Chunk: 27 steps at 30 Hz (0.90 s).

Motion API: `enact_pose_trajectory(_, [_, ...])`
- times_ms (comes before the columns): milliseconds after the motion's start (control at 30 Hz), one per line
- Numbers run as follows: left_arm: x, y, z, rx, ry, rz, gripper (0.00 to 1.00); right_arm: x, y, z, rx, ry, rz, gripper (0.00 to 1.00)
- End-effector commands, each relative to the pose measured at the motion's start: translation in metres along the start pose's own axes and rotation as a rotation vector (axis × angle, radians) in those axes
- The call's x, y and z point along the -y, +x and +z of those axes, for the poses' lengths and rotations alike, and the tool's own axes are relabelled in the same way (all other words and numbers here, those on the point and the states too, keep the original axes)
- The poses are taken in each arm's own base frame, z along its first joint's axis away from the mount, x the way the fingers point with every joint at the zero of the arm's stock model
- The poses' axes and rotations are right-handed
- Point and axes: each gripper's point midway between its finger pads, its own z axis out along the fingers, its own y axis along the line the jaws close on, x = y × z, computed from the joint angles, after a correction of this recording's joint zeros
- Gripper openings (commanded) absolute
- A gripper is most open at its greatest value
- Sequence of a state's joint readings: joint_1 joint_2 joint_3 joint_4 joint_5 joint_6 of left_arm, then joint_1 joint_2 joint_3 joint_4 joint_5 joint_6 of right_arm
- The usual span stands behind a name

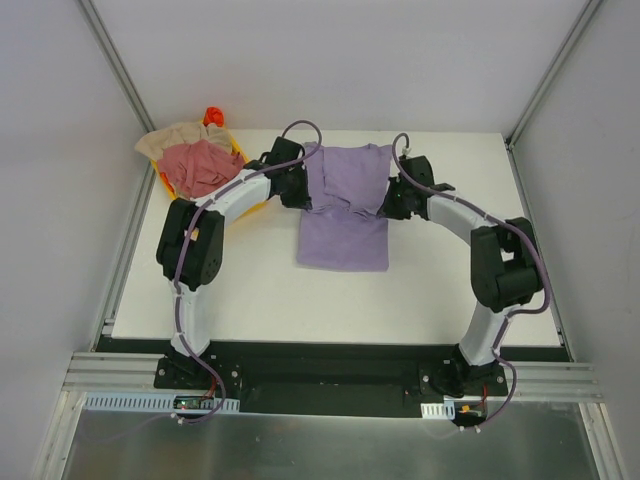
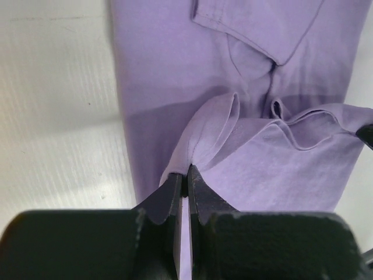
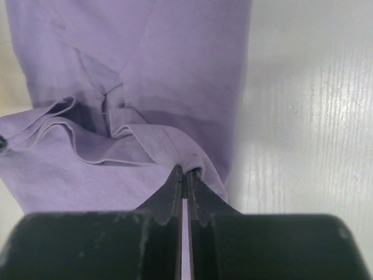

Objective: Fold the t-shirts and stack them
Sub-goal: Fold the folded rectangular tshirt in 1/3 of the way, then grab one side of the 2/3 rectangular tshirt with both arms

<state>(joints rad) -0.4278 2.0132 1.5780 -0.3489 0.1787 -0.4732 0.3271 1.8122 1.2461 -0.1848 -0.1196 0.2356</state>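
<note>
Clearly early on: left hand and right hand each pinch the lavender shirt mid-fold, while the pink shirt and beige shirt lie heaped unfolded, far left.

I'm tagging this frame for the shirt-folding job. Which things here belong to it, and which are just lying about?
Part of the job:
- lavender t-shirt, pinched by the left gripper and the right gripper
- pink-red t-shirt, heaped in the tray
- beige t-shirt, heaped beside it

Just lying about:
- yellow tray under the heap
- small orange-red object behind the heap
</note>
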Motion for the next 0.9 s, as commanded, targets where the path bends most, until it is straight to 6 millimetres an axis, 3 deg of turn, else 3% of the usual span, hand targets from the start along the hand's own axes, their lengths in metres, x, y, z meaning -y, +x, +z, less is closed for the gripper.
enact_pose_trajectory(0, [-0.007,-0.016,0.005,0.016,-0.003,0.008,0.0,-0.009,-0.029,0.009,0.063,-0.033,0.019,0.01])
enact_pose_trajectory(133, [-0.009,-0.021,0.01,0.013,0.01,0.027,0.2,-0.007,-0.033,0.013,0.064,-0.032,0.026,0.09])
enact_pose_trajectory(233, [-0.002,-0.024,0.005,0.014,0.042,0.051,0.41,-0.013,-0.038,0.008,0.069,-0.05,0.022,0.43])
enact_pose_trajectory(300, [0.003,-0.028,-0.006,0.034,0.056,0.066,0.7,-0.015,-0.042,-0.003,0.078,-0.05,0.02,0.57])
enact_pose_trajectory(333, [0.004,-0.028,-0.011,0.039,0.056,0.064,0.78,-0.015,-0.041,-0.009,0.083,-0.041,0.018,0.63])
enact_pose_trajectory(433, [0.008,-0.024,-0.034,0.059,0.066,0.052,0.96,-0.019,-0.034,-0.031,0.107,-0.042,-0.011,0.96])
enact_pose_trajectory(567, [0.016,0.002,-0.06,0.025,0.12,0.017,0.99,-0.024,-0.006,-0.058,0.1,-0.07,-0.027,0.96])
enact_pose_trajectory(700, [-0.002,0.059,-0.062,-0.06,0.064,-0.042,0.99,-0.007,0.04,-0.072,0.063,-0.046,0.022,0.96])
enact_pose_trajectory(800, [-0.014,0.085,-0.062,-0.09,0.032,-0.087,0.98,0.005,0.062,-0.074,0.044,-0.03,0.102,0.96])
enact_pose_trajectory(867, [-0.021,0.098,-0.057,-0.116,0.02,-0.117,0.88,0.008,0.075,-0.072,0.015,-0.031,0.144,0.96])
